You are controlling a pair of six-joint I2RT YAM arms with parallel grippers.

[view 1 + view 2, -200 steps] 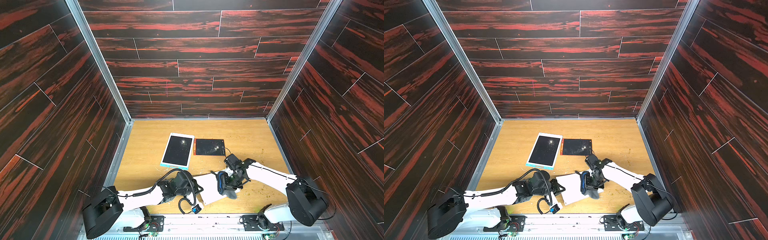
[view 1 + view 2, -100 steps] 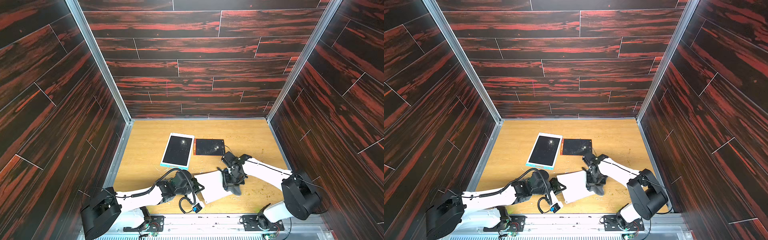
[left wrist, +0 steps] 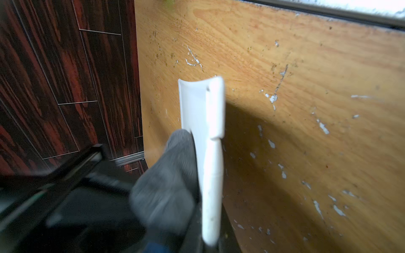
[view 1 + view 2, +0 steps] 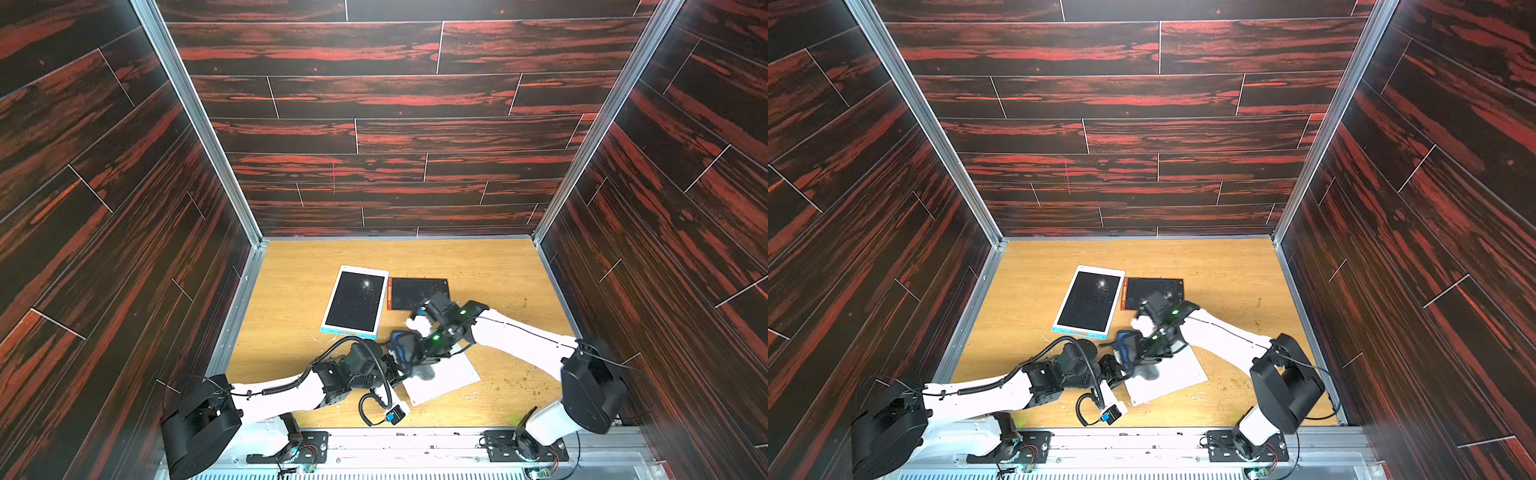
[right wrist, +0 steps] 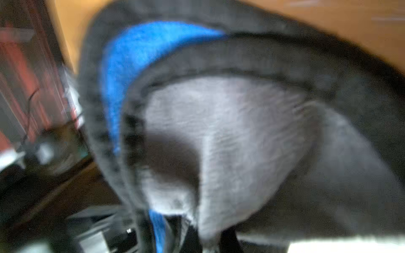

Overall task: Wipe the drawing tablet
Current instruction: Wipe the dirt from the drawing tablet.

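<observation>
A white drawing tablet (image 4: 446, 376) (image 4: 1169, 380) lies tilted near the table's front edge in both top views. My left gripper (image 4: 397, 370) (image 3: 210, 241) is shut on its left edge, and the left wrist view shows it edge-on as a white slab (image 3: 211, 170). My right gripper (image 4: 411, 357) (image 5: 210, 243) is shut on a grey cloth with a blue side (image 4: 401, 347) (image 5: 230, 131). That cloth rests on the tablet's left part, right beside the left gripper, and appears in the left wrist view as a grey lump (image 3: 166, 186).
Farther back lie a blue-and-white framed tablet (image 4: 355, 301) with a speckled black screen and a smaller orange-framed tablet (image 4: 415, 291). Crumbs and white flecks (image 4: 521, 384) dot the wooden table (image 4: 291, 299). A coiled cable with a blue plug (image 4: 392, 415) hangs below the left wrist.
My right gripper has carried the cloth leftwards across the white tablet, up against the left gripper. The left arm and the tablet have held still.
</observation>
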